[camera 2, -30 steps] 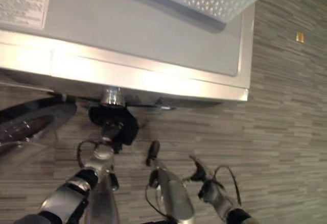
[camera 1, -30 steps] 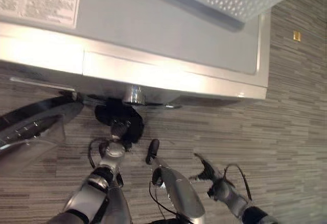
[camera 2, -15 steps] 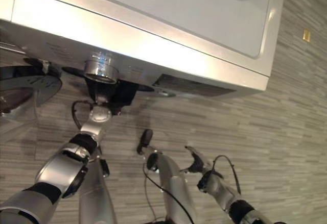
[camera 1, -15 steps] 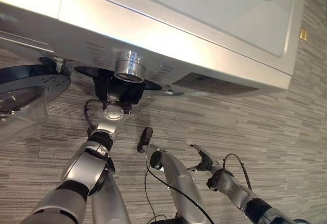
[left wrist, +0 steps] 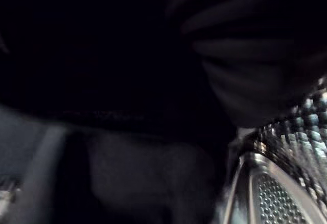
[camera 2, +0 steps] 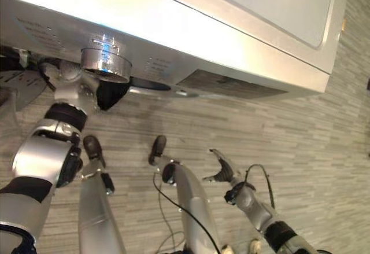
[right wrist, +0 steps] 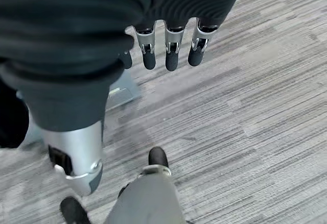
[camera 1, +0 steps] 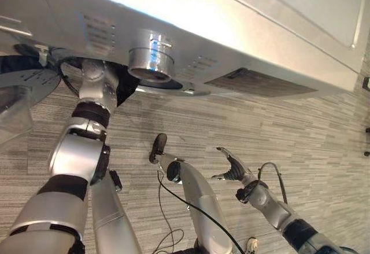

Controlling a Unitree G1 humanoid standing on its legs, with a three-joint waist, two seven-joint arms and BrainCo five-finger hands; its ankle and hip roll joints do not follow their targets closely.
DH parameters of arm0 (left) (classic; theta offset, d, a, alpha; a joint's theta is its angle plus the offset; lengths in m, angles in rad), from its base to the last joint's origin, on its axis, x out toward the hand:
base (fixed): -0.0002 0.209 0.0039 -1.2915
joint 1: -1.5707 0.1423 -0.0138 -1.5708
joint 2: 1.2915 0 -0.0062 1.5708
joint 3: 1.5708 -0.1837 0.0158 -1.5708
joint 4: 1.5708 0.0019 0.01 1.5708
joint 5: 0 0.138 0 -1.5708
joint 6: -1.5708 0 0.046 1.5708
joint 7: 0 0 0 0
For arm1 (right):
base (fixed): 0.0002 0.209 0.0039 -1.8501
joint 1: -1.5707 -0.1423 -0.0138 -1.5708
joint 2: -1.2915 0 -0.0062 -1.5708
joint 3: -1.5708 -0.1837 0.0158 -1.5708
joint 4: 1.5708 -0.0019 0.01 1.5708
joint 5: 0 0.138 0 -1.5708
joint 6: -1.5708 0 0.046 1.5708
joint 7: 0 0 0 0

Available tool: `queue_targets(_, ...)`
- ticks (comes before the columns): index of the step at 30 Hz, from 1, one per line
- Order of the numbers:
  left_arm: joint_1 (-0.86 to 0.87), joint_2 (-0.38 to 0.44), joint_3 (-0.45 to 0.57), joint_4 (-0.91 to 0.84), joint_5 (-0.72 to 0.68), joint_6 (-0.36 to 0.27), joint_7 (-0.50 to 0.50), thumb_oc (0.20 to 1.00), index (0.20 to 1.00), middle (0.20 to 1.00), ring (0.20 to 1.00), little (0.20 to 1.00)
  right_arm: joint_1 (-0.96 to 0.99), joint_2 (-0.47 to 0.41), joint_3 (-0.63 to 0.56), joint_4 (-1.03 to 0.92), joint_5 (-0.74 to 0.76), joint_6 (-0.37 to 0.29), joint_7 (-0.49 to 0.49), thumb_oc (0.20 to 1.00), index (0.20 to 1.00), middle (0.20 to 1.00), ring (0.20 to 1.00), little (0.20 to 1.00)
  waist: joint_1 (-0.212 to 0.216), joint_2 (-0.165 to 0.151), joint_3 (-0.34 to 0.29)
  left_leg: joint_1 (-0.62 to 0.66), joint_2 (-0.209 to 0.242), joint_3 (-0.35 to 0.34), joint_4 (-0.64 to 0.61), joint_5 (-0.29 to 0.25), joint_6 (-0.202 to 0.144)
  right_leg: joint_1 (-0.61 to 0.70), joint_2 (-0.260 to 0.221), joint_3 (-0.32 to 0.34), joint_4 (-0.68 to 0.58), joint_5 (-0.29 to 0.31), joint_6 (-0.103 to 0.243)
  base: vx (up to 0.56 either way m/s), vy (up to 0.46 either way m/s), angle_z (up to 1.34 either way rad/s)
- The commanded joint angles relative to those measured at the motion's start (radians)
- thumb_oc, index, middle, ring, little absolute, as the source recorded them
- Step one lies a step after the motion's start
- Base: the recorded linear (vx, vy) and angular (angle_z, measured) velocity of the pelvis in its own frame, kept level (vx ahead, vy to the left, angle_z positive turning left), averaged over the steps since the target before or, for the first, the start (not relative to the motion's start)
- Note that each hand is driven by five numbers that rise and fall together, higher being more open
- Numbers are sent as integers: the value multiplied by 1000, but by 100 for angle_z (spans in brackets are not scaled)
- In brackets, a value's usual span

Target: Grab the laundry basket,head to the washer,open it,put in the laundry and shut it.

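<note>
**Left arm inside the washer, right hand idle over the floor**

While the right hand (camera 1: pixel 231 167) hangs low above the striped grey floor (camera 1: pixel 300 144), its fingers (right wrist: pixel 172 48) run out straight and relaxed and hold nothing (its own wrist view has them in a loose row over bare carpet). It sits well apart from the washer (camera 1: pixel 243 40), nearer the robot than the machine's front.

Farther out, the left arm reaches up and forward into the dark round opening (camera 1: pixel 124 86) in the washer's front, just beside and below the shiny metal dial (camera 1: pixel 150 60). The left hand is past the rim, hidden in the dark, so whether its fingers are clenched or released cannot be told, though it seemingly has dark cloth in it; the left wrist view gives only dark folds and a patch of perforated metal drum (left wrist: pixel 278 193).

To the left of the opening the glass door (camera 1: pixel 20 100) stands swung open. Beyond the dial comes the silver control panel, with a dark display window (camera 1: pixel 254 83) to the right. The laundry basket cannot be placed from these views.
</note>
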Motion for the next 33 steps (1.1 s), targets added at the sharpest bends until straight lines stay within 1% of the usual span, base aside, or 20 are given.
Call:
queue_targets(1, -47, 60, 2, 4, -45, -82, -34, 200, 200, 200, 200, 200, 99, -55, -14, 12, 18, -16, 5, 1000, 1000, 1000, 1000, 1000, -38, 40, -152, -65, 51, -20, 32, -47, -6, -38, -24, 63, 94, -85, 84, 59, 19, -9)
queue_targets(3, -113, 66, -19, -15, -78, -93, -40, 200, 200, 200, 200, 200, 106, -64, -34, -8, 11, -14, 3, 1000, 1000, 1000, 1000, 1000, -54, 47, -168, -82, 54, -20, 53, -58, -5, -50, -23, 66, 102, -90, 84, 61, 27, -7)
queue_targets(6, -220, 14, -33, -69, -181, -126, -40, 200, 200, 200, 200, 200, 122, -81, -78, -38, 9, 2, -6, 1000, 1000, 1000, 1000, 1000, -68, 61, -184, -104, 52, -17, 75, -71, -2, -63, -23, 72, 110, -97, 82, 49, 23, -2)
queue_targets(9, -306, -99, -28, -151, -284, -169, -40, 200, 200, 200, 200, 200, 126, -89, -107, -53, 9, 22, -21, 1000, 1000, 1000, 1000, 1000, -80, 77, -189, -101, 48, -7, 69, -75, -2, -61, -24, 78, 109, -104, 82, 49, 14, 5)
queue_targets(10, -306, -104, -28, -154, -286, -172, -38, 200, 200, 200, 200, 200, 129, -89, -113, -54, 8, 24, -21, 1000, 1000, 1000, 1000, 1000, -76, 78, -187, -100, 47, -6, 67, -74, -2, -61, -25, 78, 108, -104, 82, 39, 14, 11)
queue_targets(11, -323, -151, -21, -201, -314, -194, -38, 200, 200, 200, 200, 200, 127, -88, -126, -66, 7, 38, -29, 1000, 1000, 1000, 1000, 1000, -79, 84, -185, -93, 43, 1, 58, -74, -3, -58, -25, 82, 104, -104, 83, 64, 37, 15)
queue_targets(12, -324, -257, -6, -331, -347, -251, -42, 200, 200, 200, 200, 200, 116, -73, -117, -34, -12, 55, -45, 1000, 1000, 1000, 1000, 1000, -82, 97, -178, -77, 34, 15, 43, -77, -2, -49, -23, 92, 91, -97, 90, 63, 38, 15)
queue_targets(17, -334, -253, 3, -463, -382, -315, -57, 200, 200, 200, 200, 200, 99, -91, -103, -32, -47, 59, -52, 1000, 1000, 1000, 1000, 1000, -92, 97, -171, -53, 40, 47, 42, -88, 2, -43, -10, 126, 64, -73, 109, 29, 95, 2)
queue_targets(20, -323, -185, 8, -497, -431, -346, -64, 200, 200, 200, 200, 200, 99, -105, -103, -19, -73, 62, -51, 1000, 1000, 1000, 1000, 1000, -89, 115, -153, -48, 44, 65, 55, -100, 13, -53, -11, 146, 64, -68, 117, 35, 24, -35)
queue_targets(21, -313, -147, -12, -487, -391, -335, -47, 200, 200, 200, 200, 200, 101, -104, -109, -6, -71, 63, -56, 1000, 1000, 1000, 1000, 1000, -83, 125, -149, -46, 42, 69, 53, -100, 17, -53, -14, 147, 63, -67, 118, 43, 8, -22)
queue_targets(22, -302, -107, -46, -457, -324, -299, -22, 937, 937, 937, 937, 937, 102, -106, -112, 8, -64, 60, -54, 1000, 1000, 1000, 1000, 1000, -77, 136, -143, -41, 38, 72, 48, -98, 19, -52, -17, 148, 59, -67, 119, 19, 14, -15)
queue_targets(23, -294, -76, -83, -416, -266, -249, -20, 1000, 1000, 1000, 1000, 1000, 103, -108, -111, 22, -55, 54, -48, 1000, 1000, 1000, 1000, 1000, -74, 144, -138, -36, 35, 75, 41, -93, 20, -48, -20, 148, 52, -66, 120, 10, 23, -7)
queue_targets(24, -286, -42, -131, -335, -215, -182, -53, 1000, 1000, 1000, 1000, 1000, 105, -106, -108, 39, -39, 43, -36, 1000, 1000, 1000, 1000, 1000, -73, 151, -132, -24, 30, 81, 25, -86, 18, -39, -23, 146, 42, -64, 120, 1, 16, -13)
queue_targets(25, -288, -41, -131, -333, -216, -182, -55, 1000, 1000, 1000, 1000, 1000, 103, -106, -107, 40, -39, 42, -37, 1000, 1000, 1000, 1000, 1000, -74, 150, -131, -23, 30, 81, 23, -84, 18, -38, -23, 146, 41, -63, 120, -5, 48, -20)
queue_targets(26, -292, 57, -356, -146, 112, -20, -129, 1000, 1000, 1000, 1000, 1000, 97, -125, -101, 96, -13, 24, -13, 1000, 1000, 1000, 1000, 1000, -59, 175, -112, 12, 20, 92, -30, -58, 16, -12, -31, 139, 9, -53, 120, -1, 51, -21)
queue_targets(27, -292, 72, -434, -72, 239, 45, -163, 1000, 1000, 1000, 1000, 1000, 82, -134, -93, 121, -6, 26, -10, 1000, 1000, 1000, 1000, 1000, -55, 185, -107, 24, 18, 95, -49, -49, 12, -1, -31, 138, -2, -52, 122, -5, 90, -11)
queue_targets(28, -365, 90, -631, 97, 637, 157, -191, 1000, 1000, 1000, 1000, 1000, 42, -143, -66, 183, -4, 31, 4, 1000, 1000, 1000, 1000, 1000, -59, 193, -104, 50, 13, 104, -94, -26, 5, 15, -26, 135, -33, -38, 124, -11, 53, 5)
queue_targets(29, -372, 88, -635, 102, 641, 156, -191, 1000, 1000, 1000, 1000, 1000, 36, -137, -64, 187, -4, 30, 3, 1000, 1000, 1000, 1000, 1000, -58, 188, -100, 52, 12, 105, -99, -20, 5, 17, -26, 135, -37, -35, 123, -11, 64, 11)
queue_targets(30, -374, 93, -794, 166, 951, 195, -184, 1000, 1000, 1000, 1000, 1000, 21, -153, -50, 200, -23, 31, 19, 1000, 1000, 1000, 1000, 1000, -64, 191, -99, 62, 15, 108, -112, -16, 0, 22, -24, 140, -47, -28, 125, -13, 51, 7)
queue_targets(33, -240, 58, -927, 217, 1337, 249, -262, 1000, 1000, 1000, 1000, 1000, -35, -159, -5, 215, -38, 16, 33, 1000, 1000, 1000, 1000, 1000, -70, 183, -95, 96, 11, 111, -165, 2, -6, 45, -17, 144, -86, -7, 132, -8, 68, 1)
